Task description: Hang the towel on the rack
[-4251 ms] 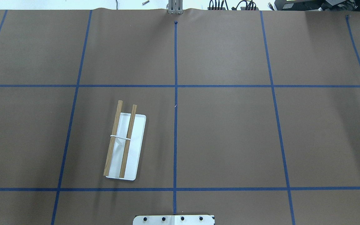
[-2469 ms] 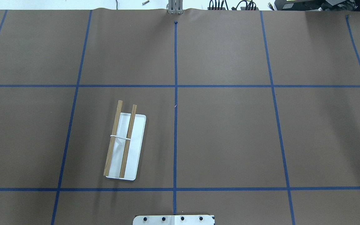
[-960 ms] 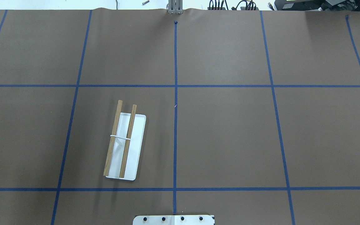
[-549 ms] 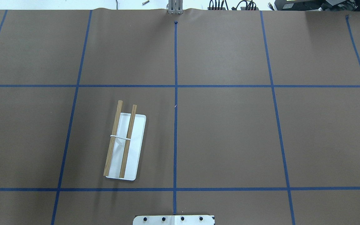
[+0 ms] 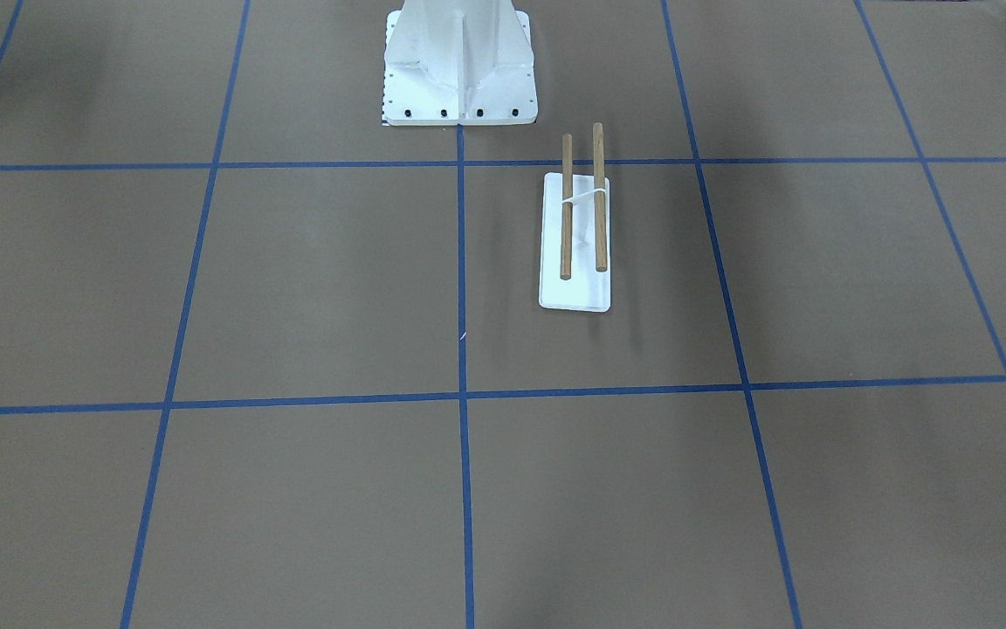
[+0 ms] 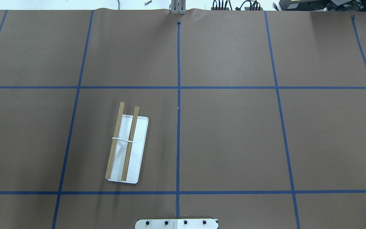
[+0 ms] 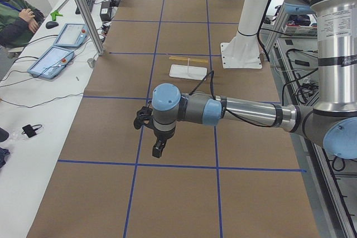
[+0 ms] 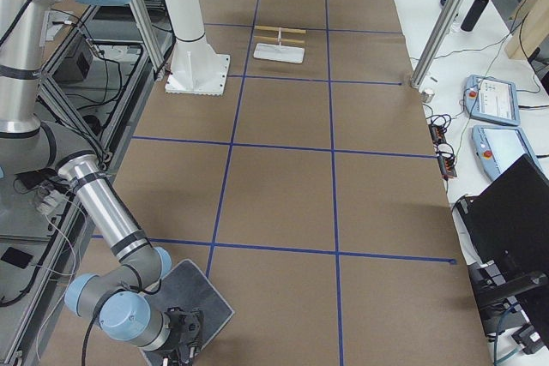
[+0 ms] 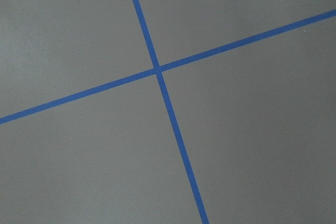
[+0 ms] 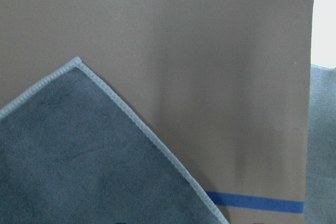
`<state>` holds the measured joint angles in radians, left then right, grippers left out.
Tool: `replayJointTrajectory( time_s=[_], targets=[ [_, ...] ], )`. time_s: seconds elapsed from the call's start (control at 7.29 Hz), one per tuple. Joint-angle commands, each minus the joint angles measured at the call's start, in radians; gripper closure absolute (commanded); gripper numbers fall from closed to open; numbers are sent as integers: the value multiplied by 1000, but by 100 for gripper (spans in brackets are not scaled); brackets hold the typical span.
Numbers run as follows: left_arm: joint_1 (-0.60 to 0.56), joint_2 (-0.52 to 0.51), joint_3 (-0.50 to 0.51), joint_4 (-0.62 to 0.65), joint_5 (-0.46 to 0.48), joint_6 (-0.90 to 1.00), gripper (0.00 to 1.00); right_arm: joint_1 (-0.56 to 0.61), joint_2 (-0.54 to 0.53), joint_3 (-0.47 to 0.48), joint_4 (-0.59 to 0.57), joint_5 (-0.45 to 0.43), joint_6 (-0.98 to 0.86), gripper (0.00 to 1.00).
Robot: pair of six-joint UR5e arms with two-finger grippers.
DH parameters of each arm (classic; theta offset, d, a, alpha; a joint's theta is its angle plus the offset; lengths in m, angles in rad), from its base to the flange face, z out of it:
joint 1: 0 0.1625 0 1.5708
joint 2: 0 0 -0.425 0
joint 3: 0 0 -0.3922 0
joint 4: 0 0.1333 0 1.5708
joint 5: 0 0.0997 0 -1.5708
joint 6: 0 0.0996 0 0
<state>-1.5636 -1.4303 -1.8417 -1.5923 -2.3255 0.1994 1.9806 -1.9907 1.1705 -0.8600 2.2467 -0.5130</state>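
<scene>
The rack, two brown wooden rods on a white support over a flat white base, stands bare on the robot's left half of the table; it also shows in the front view and both side views. The dark grey towel lies flat at the table's far right end, and its light-edged corner fills the right wrist view. My right gripper hovers at the towel's near edge; it is open. My left gripper points down over bare table at the left end; I cannot tell its state.
The white bolted pedestal stands at the robot's side of the table, next to the rack. Aluminium posts and tablets line the operators' side, where a seated person is. Blue tape lines grid the brown table cover.
</scene>
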Motion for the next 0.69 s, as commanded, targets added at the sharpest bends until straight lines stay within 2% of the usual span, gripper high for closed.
replayJointTrajectory(
  time_s=[0.0, 0.27, 0.55],
  targets=[
    [2, -1, 2, 1, -2, 0, 1, 20, -23, -6, -4, -6, -44, 15],
    [2, -1, 2, 0, 0, 0, 1, 26, -10, -20, -4, -48, -59, 23],
    [4, -7, 2, 0, 0, -2, 1, 26, 16, -60, -5, -55, -88, 25]
  ],
)
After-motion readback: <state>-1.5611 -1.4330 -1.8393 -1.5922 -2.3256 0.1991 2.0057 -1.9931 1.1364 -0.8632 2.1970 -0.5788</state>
